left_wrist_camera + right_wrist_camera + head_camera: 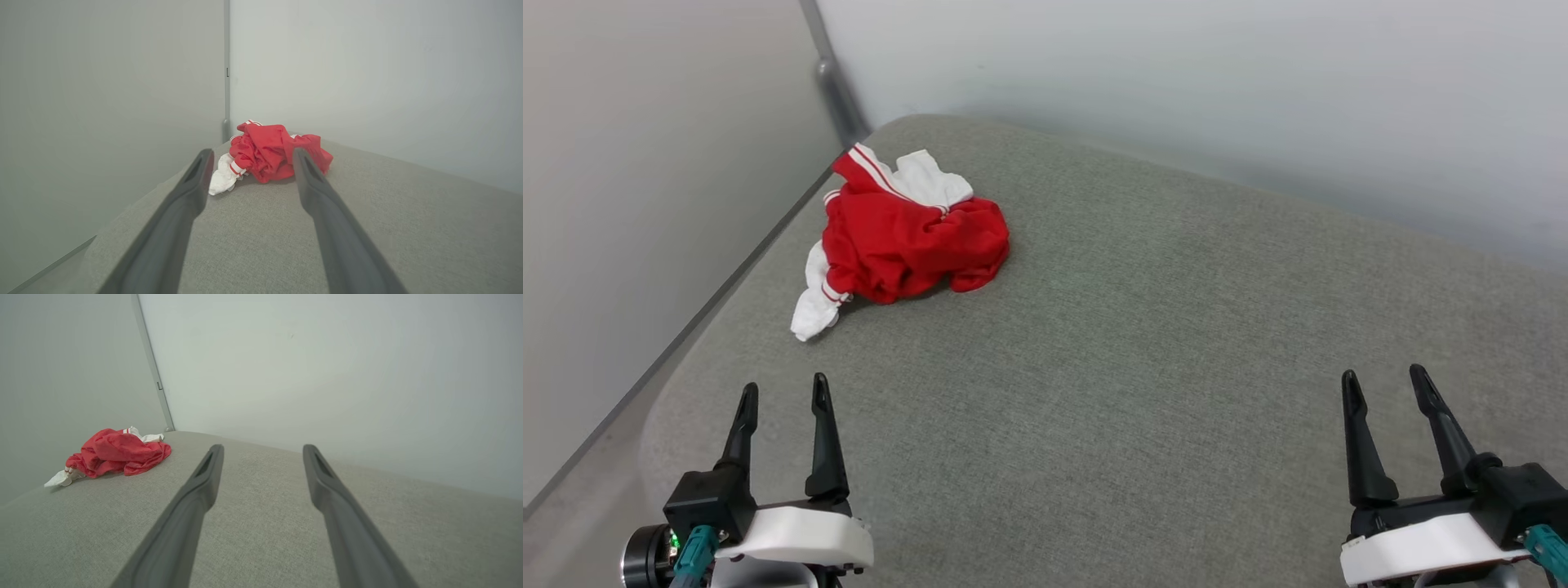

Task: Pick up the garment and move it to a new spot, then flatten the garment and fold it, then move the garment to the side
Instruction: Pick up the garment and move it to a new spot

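The garment (907, 237) lies crumpled in a heap at the far left of the grey padded surface (1143, 359), red with white sleeves and striped trim. My left gripper (784, 392) hovers open at the lower left, well short of the heap, nothing between its fingers. In the left wrist view the garment (269, 153) sits straight ahead, beyond the left gripper (251, 155) tips. My right gripper (1384, 377) stands open at the lower right, far from the cloth. In the right wrist view the garment (114, 453) lies off to the left of the right gripper (263, 448).
Pale walls close in behind and to the left of the surface, meeting at a grey corner post (837, 90). The surface's rounded left edge (662, 408) drops off toward the wall. Bare grey fabric stretches across the middle and right.
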Motion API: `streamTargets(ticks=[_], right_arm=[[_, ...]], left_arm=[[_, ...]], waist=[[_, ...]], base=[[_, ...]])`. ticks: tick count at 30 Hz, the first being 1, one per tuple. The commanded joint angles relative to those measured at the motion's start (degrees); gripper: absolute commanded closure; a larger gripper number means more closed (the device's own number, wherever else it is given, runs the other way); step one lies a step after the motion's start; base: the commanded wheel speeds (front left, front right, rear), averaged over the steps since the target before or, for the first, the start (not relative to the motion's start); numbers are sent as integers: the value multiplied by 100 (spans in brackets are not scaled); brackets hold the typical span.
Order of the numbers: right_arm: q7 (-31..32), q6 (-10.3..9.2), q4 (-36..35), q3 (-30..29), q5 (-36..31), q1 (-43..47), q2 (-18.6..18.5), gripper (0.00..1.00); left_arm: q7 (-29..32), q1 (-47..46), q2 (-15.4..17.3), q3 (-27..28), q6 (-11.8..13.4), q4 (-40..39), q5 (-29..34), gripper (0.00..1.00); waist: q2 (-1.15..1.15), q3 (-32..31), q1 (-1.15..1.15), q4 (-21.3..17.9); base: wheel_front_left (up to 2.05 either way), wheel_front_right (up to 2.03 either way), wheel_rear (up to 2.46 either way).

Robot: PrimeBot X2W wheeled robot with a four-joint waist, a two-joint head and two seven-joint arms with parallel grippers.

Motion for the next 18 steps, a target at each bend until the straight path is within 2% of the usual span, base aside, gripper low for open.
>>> streamTargets(ticks=[1, 8, 13, 18], right_arm=[[-12, -2, -25, 12, -53, 47, 12, 0], [-12, -2, -51, -2, -107, 70, 12, 0], [-12, -2, -91, 3, -182, -48, 12, 0], [-12, -2, -150, -13, -355, -232, 12, 0]], left_arm=[[-16, 59, -4, 28, 30, 2, -22, 0], [-16, 42, -4, 104, -10, -11, -98, 0], [-16, -289, -3, 327, -228, 132, 19, 0], [-16, -1037, 102, 824, -666, 361, -3, 0]], waist=[[0, 0, 0, 124], [0, 45, 0, 255], [0, 188, 0, 220], [0, 490, 0, 104]], base=[[0, 0, 0], [0, 0, 0], [0, 0, 0], [0, 0, 0]])
